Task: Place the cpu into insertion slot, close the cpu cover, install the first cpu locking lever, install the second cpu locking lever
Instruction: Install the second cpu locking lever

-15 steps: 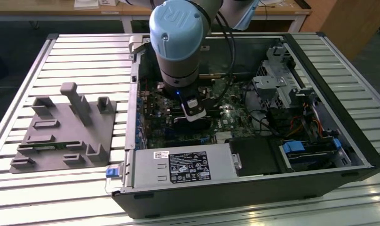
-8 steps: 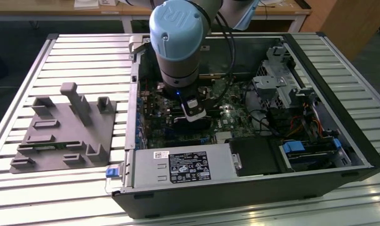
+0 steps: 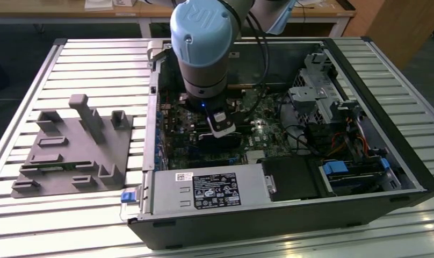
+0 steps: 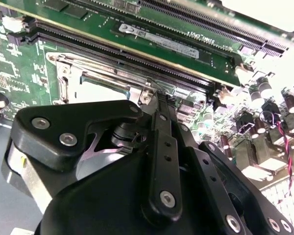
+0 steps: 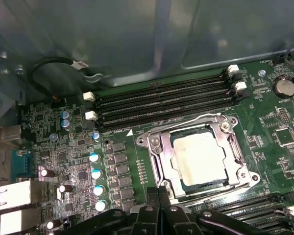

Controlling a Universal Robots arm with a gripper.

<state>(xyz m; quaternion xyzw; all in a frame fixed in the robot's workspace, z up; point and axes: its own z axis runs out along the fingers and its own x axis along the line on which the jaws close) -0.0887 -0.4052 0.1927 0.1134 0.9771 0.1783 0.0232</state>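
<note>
cpu [image 5: 202, 152] in insertion slot [image 5: 157, 149], under closed cpu cover [image 5: 229, 147]

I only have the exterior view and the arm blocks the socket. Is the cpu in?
Observer: Yes. In the first wrist view the cpu lies flat in the insertion slot.
Operator: And the cpu cover?
Observer: The cpu cover lies down around the chip, which shows through its window. I cannot tell whether the levers are latched.
Operator: Where is the gripper?
Observer: The gripper is at one corner of the socket, with its fingers together and nothing visible between them.
</note>
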